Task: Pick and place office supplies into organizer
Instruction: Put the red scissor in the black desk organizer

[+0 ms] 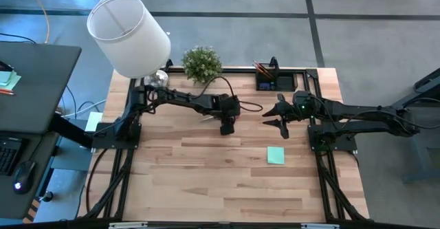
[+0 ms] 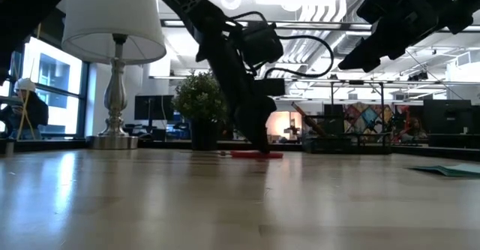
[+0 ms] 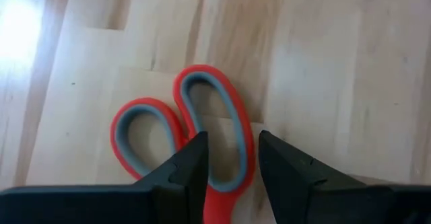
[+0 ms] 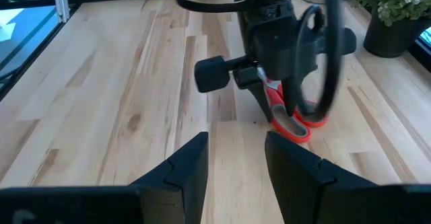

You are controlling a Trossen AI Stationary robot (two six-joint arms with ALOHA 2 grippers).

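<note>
The pale wooden plank tabletop [image 1: 206, 181] is carrying the work, with a white-shaded lamp [image 1: 130, 35] and a small green potted plant [image 1: 202, 62] standing along its far edge. The small black compartmented organizer [image 1: 278, 78] is sitting at the far edge too, already holding a few thin pencils and pens.

Step in hand, as I judge it: picking up the red-handled scissors with grey-lined loops [image 3: 202, 136], which are lying flat near the tabletop's middle.

The left hand [image 3: 232, 160] is reaching down over them, fingers narrowly parted astride one handle loop, apparently not yet clamped.

The right hand [image 4: 236, 157] is hanging open above the tabletop near the organizer.

A square mint-green sticky-note pad [image 1: 276, 155] is lying well apart, nearer the front.

Next move probably calls for closing on the loop, lifting, then carrying toward the organizer.
</note>
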